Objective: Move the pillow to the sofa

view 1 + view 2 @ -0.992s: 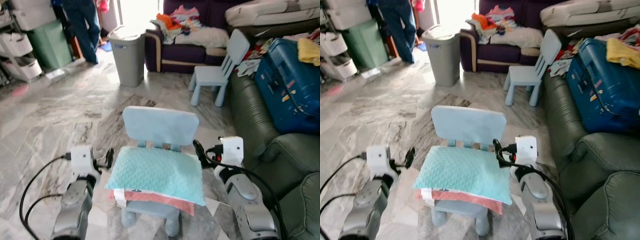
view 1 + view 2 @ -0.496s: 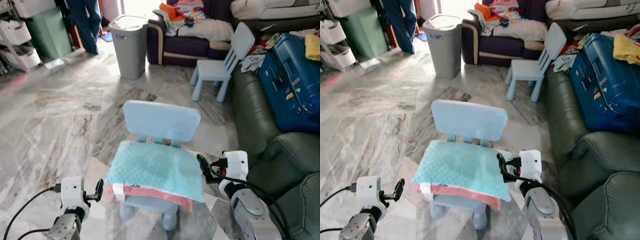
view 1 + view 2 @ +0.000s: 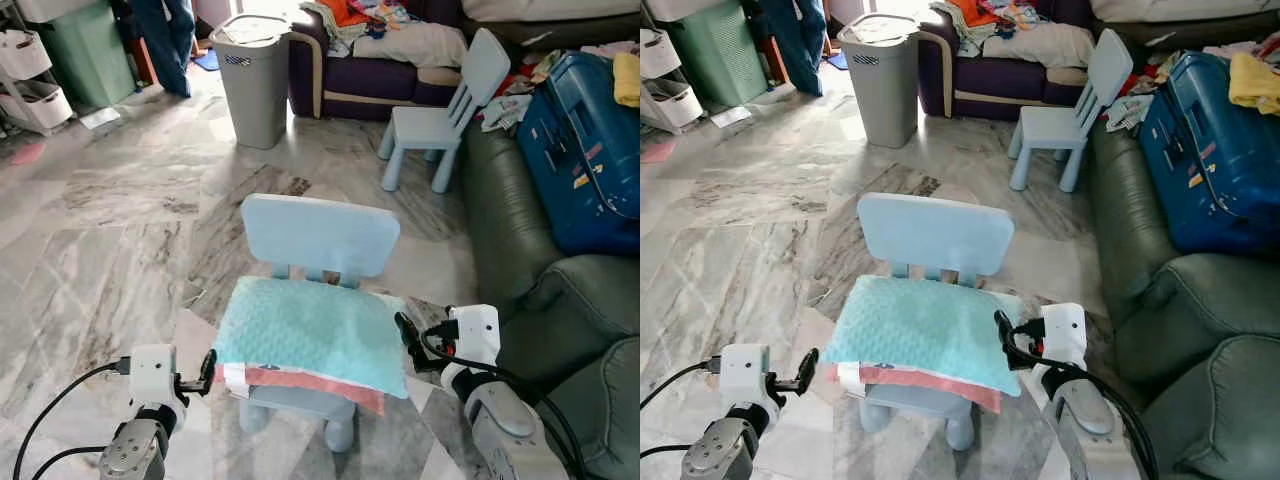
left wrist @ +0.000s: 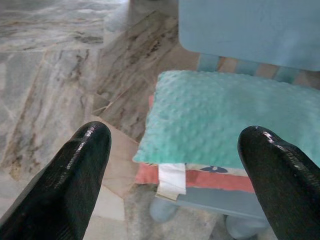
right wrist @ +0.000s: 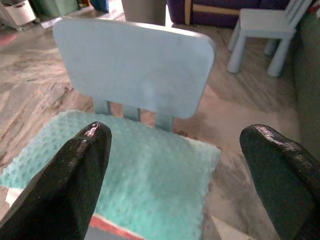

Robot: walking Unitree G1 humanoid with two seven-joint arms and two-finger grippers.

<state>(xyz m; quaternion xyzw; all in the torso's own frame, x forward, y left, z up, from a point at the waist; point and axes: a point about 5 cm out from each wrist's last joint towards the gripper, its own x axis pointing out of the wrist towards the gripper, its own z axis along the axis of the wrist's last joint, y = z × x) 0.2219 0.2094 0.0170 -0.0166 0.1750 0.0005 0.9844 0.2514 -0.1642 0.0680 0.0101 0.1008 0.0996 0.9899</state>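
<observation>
Pillow: teal pillow (image 3: 312, 335) lies on small blue chair (image 3: 320, 238)
Tools: left tool (image 3: 208, 368), right tool (image 3: 404, 330) both spread wide; close in level from either end

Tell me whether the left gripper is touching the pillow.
Apart. In the left eye view, bare floor shows between the left gripper and the teal pillow; the left wrist view shows its fingers open, short of it.

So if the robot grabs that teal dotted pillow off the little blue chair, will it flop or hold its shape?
The teal dotted pillow looks soft and puffy, so it will probably sag between the open left gripper and right gripper. It overhangs the small blue plastic chair, which looks light and might shift.
</observation>
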